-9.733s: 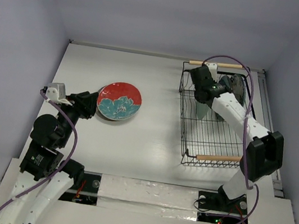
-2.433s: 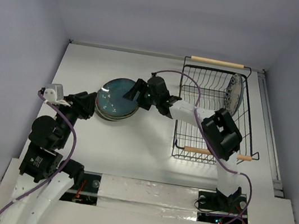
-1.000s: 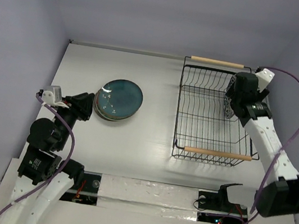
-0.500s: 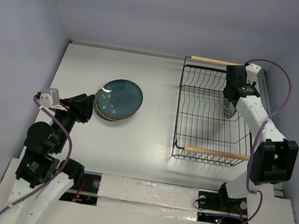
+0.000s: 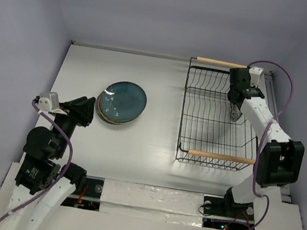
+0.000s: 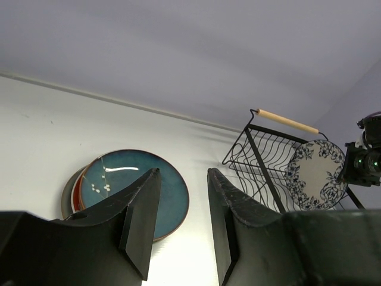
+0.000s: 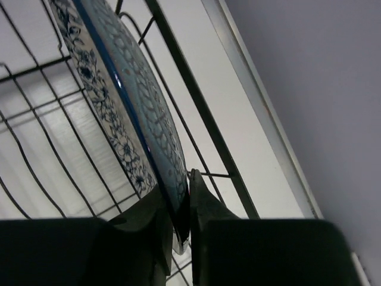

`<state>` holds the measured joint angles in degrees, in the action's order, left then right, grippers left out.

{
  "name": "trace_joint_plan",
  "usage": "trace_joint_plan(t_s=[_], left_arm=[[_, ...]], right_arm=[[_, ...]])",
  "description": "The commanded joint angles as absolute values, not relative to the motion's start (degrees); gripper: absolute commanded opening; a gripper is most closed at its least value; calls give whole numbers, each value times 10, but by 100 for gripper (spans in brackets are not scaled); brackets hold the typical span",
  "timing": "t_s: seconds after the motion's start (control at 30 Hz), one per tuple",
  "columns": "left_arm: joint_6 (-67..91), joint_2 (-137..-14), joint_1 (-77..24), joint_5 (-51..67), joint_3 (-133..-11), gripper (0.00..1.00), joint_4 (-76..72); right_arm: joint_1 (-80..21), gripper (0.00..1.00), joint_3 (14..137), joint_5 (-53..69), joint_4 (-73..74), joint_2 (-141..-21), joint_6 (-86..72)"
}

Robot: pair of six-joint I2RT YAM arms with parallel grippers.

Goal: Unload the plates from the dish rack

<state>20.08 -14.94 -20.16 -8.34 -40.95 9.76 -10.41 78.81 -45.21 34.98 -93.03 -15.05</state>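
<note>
Pinching the rim of the blue-flowered plate (image 7: 140, 113), the right tool (image 7: 180, 199) grips it upright in the rack (image 5: 220, 156), far right side. Next it likely must lift straight up. The left tool (image 6: 181, 196) hangs spread wide, holding nothing.

Three stacked plates (image 6: 128, 192); one racked plate (image 6: 314, 173); one dish rack (image 5: 217, 156).

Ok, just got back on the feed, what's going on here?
The right gripper has its jaws closed on the rim of the floral plate, the only plate in the rack. The other plates lie stacked on the table to the rack's left, with the teal plate on top. The left gripper hangs open near that stack, holding nothing.
</note>
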Motion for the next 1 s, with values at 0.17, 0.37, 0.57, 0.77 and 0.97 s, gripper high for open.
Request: trace_joint_plan(t_s=[0.17, 0.37, 0.57, 0.77, 0.97], left_arm=[[200, -148, -204, -89, -422, 35, 80], [200, -151, -204, -87, -421, 35, 79], [200, -154, -204, -87, -420, 35, 79], [200, -157, -204, -84, -420, 35, 77], [200, -160, -204, -84, -419, 35, 77]], right_arm=[[-101, 0, 815, -498, 367, -868, -125], [-106, 0, 823, -493, 377, -830, -95], [-125, 0, 844, -498, 410, -793, -108], [-154, 0, 895, -436, 425, -706, -125], [-229, 0, 873, -259, 327, -630, -166]])
